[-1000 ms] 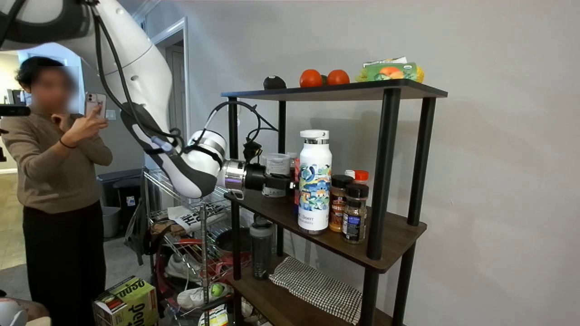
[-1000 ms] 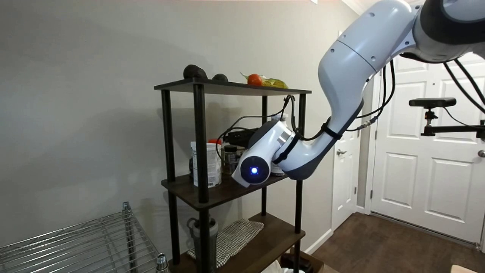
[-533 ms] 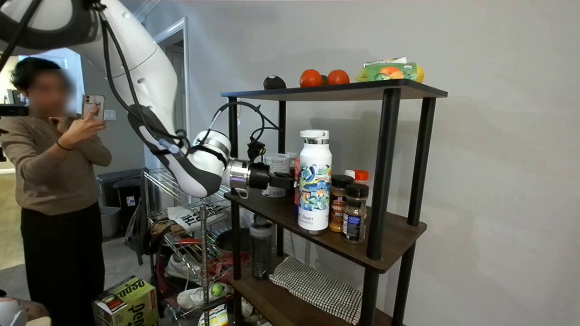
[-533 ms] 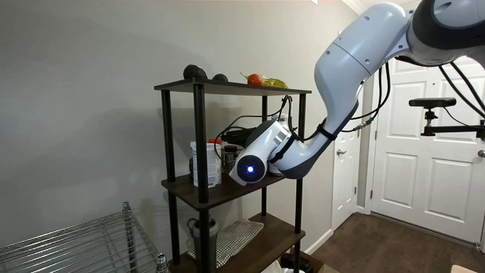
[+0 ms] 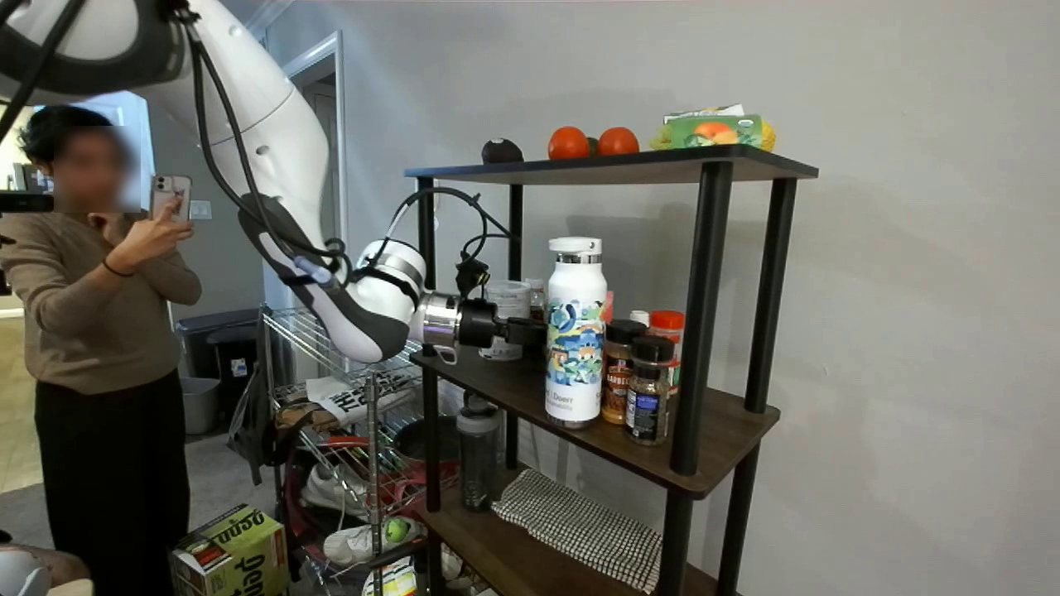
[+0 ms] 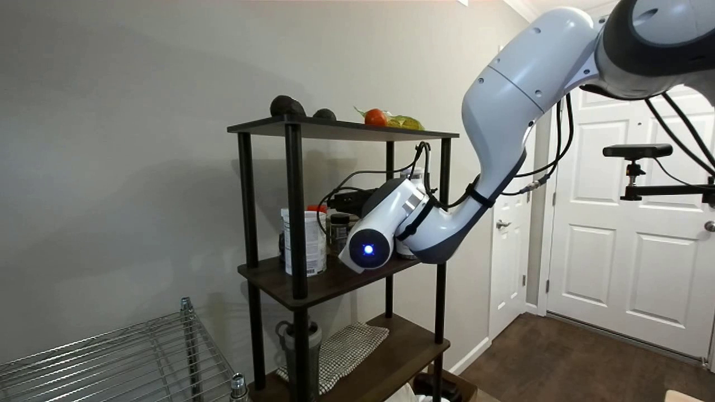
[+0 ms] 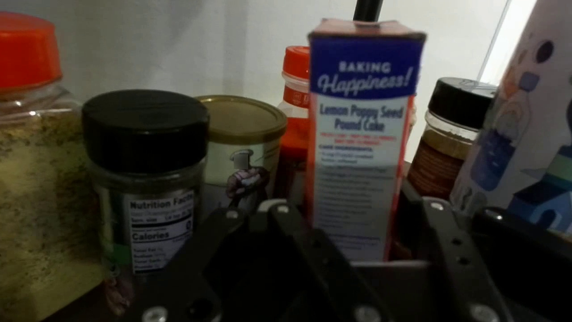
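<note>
The tall, narrow cardboard box with a dark blue band and orange-red edges stands upright, ahead of the black gripper and showing between its fingers. They are spread well apart and appear to have hold of nothing, though whether either pad touches the box cannot be told. So slim a carton could tip or slide away if a fingertip met its face off-centre. Beyond it from the fingers, a clear bottle with a red cap could be toppled along with it. Left of the fingers crowd a clear jar with a round black lid and a pale canister with a gold lid; sideways drift might knock them. Right of the fingers rises a white cylindrical bottle with colourful printed artwork; in an exterior view it stands near the edge of the dark brown wooden shelf, so a swing that way could push it off. Above the fingers, a looping black cable might snag on a round black upright if the arm drew back.
</note>
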{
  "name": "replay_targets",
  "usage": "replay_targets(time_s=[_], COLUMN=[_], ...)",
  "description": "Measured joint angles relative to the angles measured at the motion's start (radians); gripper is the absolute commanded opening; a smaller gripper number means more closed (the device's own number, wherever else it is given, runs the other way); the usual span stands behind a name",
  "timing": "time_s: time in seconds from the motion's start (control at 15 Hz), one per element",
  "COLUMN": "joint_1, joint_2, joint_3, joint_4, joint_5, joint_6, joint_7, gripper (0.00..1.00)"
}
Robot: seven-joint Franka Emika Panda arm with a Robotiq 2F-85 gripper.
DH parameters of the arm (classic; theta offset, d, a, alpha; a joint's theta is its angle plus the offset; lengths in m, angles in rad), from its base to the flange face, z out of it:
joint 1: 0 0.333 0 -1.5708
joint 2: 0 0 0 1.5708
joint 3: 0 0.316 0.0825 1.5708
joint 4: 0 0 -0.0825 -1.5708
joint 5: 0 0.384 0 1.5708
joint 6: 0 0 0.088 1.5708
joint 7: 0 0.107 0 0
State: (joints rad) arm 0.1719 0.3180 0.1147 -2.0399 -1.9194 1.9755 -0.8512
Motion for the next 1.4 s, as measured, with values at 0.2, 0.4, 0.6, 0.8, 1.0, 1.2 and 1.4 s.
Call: replay_targets(time_s=[0.2, 0.4, 0.6, 0.8, 1.0, 1.2, 1.4], joint_1=[0.000, 0.000, 0.000, 0.001, 0.001, 0.001, 0.002], joint_2=[0.000, 0.000, 0.000, -0.006, -0.015, -0.031, -0.049], joint_3=[-0.001, -0.001, -0.001, 0.001, 0.003, 0.006, 0.010], joint_4=[0.000, 0.000, -0.001, -0.007, -0.016, -0.035, -0.059], joint_5=[0.000, 0.000, 0.000, 0.010, 0.033, 0.048, 0.049], joint_6=[0.000, 0.000, -0.001, -0.005, -0.010, -0.012, -0.012], joint_7=[0.000, 0.000, 0.000, 0.001, 0.002, 0.005, 0.022], gripper=[0.18, 0.18, 0.18, 0.18, 0.18, 0.18, 0.18])
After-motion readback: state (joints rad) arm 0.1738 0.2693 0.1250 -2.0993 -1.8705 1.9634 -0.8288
